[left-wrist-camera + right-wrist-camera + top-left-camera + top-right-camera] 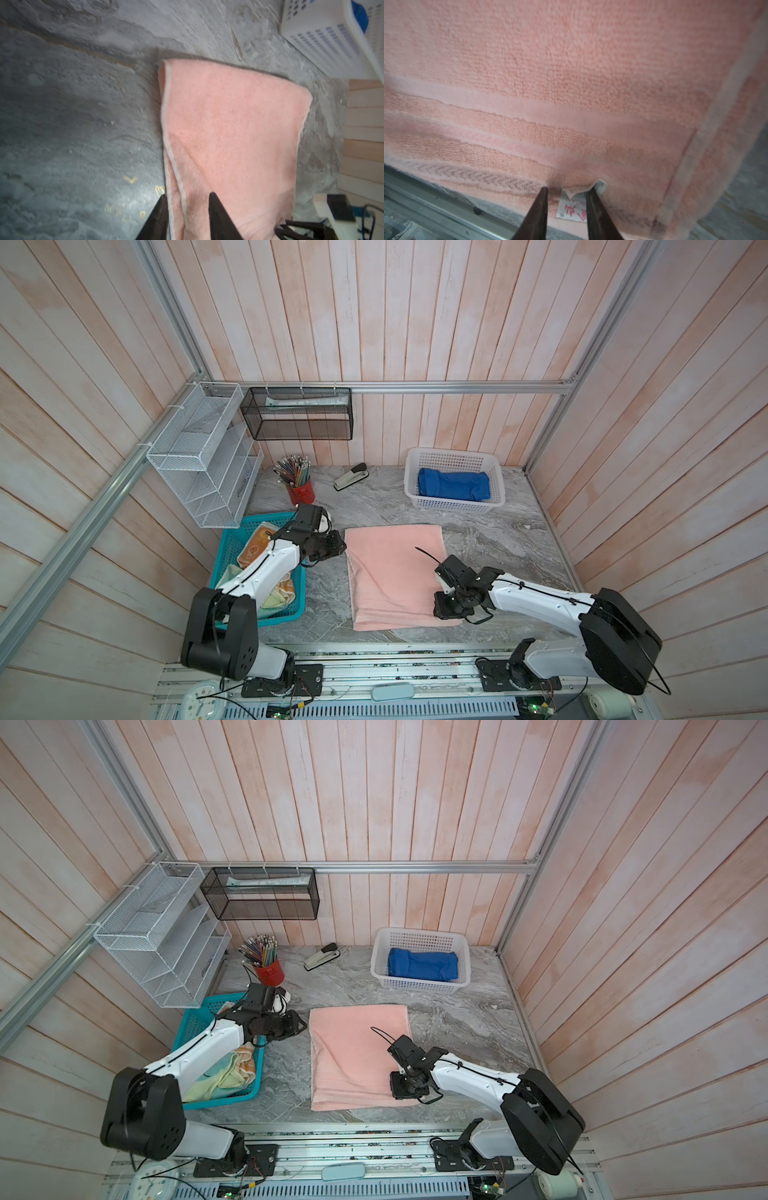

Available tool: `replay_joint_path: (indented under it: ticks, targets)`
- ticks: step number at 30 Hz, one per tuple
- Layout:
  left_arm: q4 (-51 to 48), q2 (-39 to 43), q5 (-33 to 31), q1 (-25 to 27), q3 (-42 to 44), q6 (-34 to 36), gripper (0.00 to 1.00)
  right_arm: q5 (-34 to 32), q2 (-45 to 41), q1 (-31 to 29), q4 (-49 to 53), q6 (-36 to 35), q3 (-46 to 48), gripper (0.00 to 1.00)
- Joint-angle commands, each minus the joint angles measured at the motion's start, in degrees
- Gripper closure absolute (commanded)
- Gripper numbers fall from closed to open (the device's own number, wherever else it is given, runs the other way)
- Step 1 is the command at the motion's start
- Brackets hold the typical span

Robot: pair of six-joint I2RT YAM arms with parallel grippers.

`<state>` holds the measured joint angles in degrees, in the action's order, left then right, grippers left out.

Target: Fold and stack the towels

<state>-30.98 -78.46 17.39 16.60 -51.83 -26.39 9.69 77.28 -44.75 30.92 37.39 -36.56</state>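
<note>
Tabletop (519,539) of grey marbled stone holds one pink terry towel (395,572), folded rectangular. One blue towel (453,485) sits in the white lattice basket (453,454), and two crumpled towels (255,547) in the teal basket (286,612). Left gripper (188,195) and right gripper (566,189) are parted over pink edges.

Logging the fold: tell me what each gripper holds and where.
Nothing is held. The left gripper stands open over the pink towel's far left corner; the right gripper stands open over its label at the near edge.
</note>
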Motion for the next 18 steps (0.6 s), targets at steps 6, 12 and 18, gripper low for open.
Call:
replay_joint_path:
  ticks: [6, 12, 18]
  targets:
    - [-6.98, 13.16, -7.12, 15.08, 11.80, -14.04, 0.61, -2.05, 2.52, -0.07, 1.47, -2.18, 1.14, 0.67]
    - [-1.07, 12.43, -5.36, 25.32, 17.86, -22.67, 0.55, -2.04, 2.60, -0.05, 1.45, -2.71, 1.30, 0.68]
    - [1.62, 9.52, -7.27, 27.07, 19.49, -24.10, 0.56, -2.23, 1.31, -0.07, 1.25, -2.52, 1.93, 0.70]
